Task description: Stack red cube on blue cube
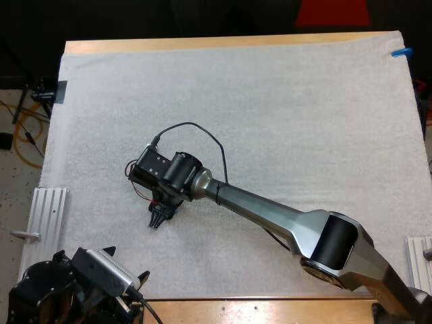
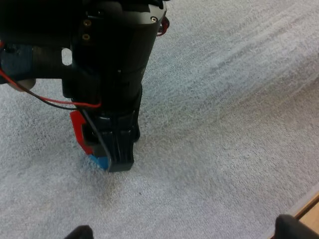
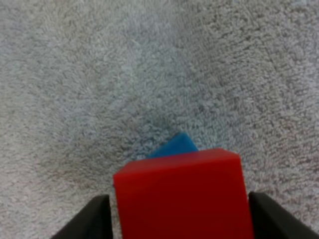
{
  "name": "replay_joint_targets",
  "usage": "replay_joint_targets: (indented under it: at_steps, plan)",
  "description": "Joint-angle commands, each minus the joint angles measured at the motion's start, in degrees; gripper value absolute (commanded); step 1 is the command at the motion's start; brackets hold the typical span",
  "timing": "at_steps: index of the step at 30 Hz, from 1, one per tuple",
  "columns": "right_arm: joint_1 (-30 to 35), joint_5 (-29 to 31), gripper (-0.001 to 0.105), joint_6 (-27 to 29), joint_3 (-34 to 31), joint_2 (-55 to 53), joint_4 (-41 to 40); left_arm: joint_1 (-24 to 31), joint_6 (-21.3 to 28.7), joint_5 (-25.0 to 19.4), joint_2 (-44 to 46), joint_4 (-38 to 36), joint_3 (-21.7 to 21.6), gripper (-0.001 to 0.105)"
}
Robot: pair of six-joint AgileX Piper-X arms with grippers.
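Note:
My right gripper (image 1: 158, 219) points down at the mat left of centre, shut on the red cube (image 3: 182, 194). Its fingers (image 3: 97, 216) press the cube's two sides. Just beneath the red cube a corner of the blue cube (image 3: 174, 145) pokes out, turned at an angle to it. From the left wrist view the red cube (image 2: 76, 130) shows beside the right gripper's dark fingers, with the blue cube (image 2: 99, 161) under it on the mat. My left gripper (image 2: 187, 231) stays back near the table's front left, open, its fingertips (image 2: 79, 232) far apart and holding nothing.
A white mat (image 1: 283, 108) covers the table. Metal rails lie at the front left (image 1: 46, 212) and front right (image 1: 418, 260) edges. The right arm (image 1: 270, 212) stretches diagonally across the front half of the mat.

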State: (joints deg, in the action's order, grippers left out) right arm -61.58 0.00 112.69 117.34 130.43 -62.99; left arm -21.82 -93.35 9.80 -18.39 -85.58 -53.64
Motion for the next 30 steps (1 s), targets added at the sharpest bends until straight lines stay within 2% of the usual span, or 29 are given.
replay_joint_targets:
  at_steps: [1,10,20,24,30]
  plan:
    - [0.2,-0.7,0.055,0.0,0.7,-0.5,0.1,-0.2,-0.7,0.3,0.0,-0.3,-0.2,0.067]
    - [-0.1,-3.9,0.055,-2.5,0.7,-3.8,-1.1,-0.2,-0.7,0.3,0.0,-0.3,-0.2,0.067]
    - [-0.1,-3.9,0.055,-2.3,0.7,-13.1,-9.9,-0.2,-0.7,0.3,0.0,0.0,-0.2,0.067]
    - [0.9,-3.8,0.055,-2.3,0.7,-17.0,-11.3,-0.2,-0.7,0.3,0.0,2.8,-0.2,0.067]
    - [9.7,-4.4,0.055,-3.5,0.7,-20.7,-11.3,-0.2,-1.5,0.3,-3.9,11.0,-0.2,0.067]
